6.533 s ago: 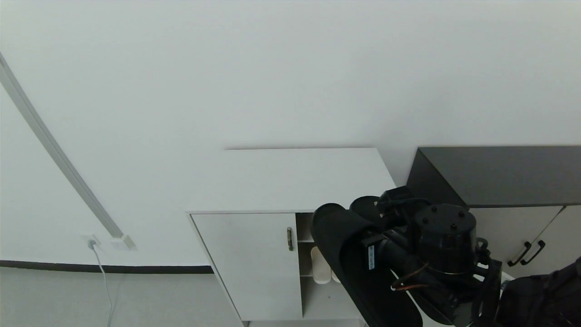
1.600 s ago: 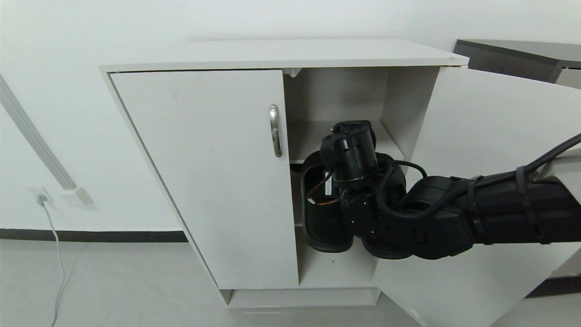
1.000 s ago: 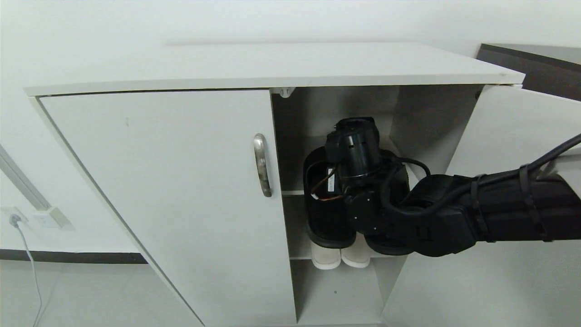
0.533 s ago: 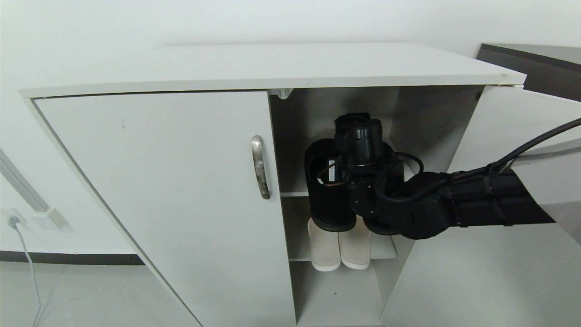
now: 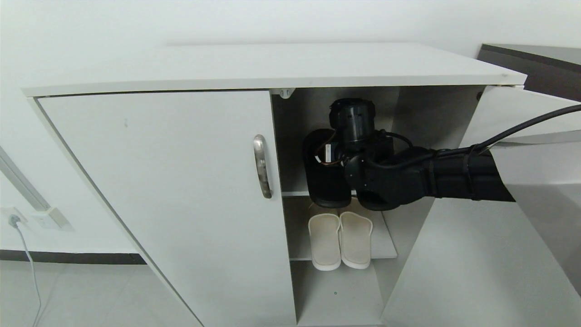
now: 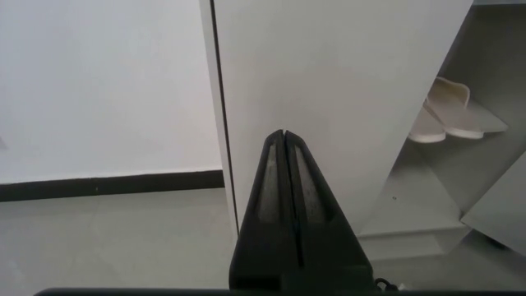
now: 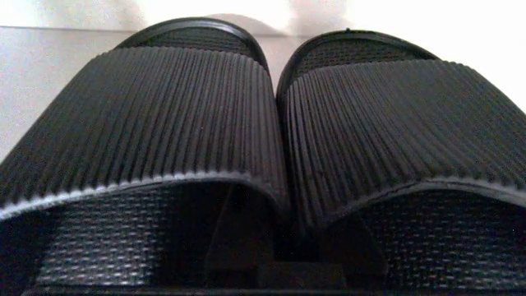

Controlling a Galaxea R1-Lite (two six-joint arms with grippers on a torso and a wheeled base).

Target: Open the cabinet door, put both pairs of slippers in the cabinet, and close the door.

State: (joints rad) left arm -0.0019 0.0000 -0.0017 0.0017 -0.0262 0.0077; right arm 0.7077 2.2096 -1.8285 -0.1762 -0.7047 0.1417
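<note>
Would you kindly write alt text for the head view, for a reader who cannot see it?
The right gripper holds a pair of black ribbed slippers inside the open right half of a white cabinet, at upper-shelf height. A pair of cream slippers lies side by side on the shelf below; the left door, with a metal handle, is shut.

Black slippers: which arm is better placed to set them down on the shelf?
Right. The right gripper holds the black slippers inside the open cabinet, at the shelf above the white slippers. The left gripper is shut and empty, outside by the closed door.
</note>
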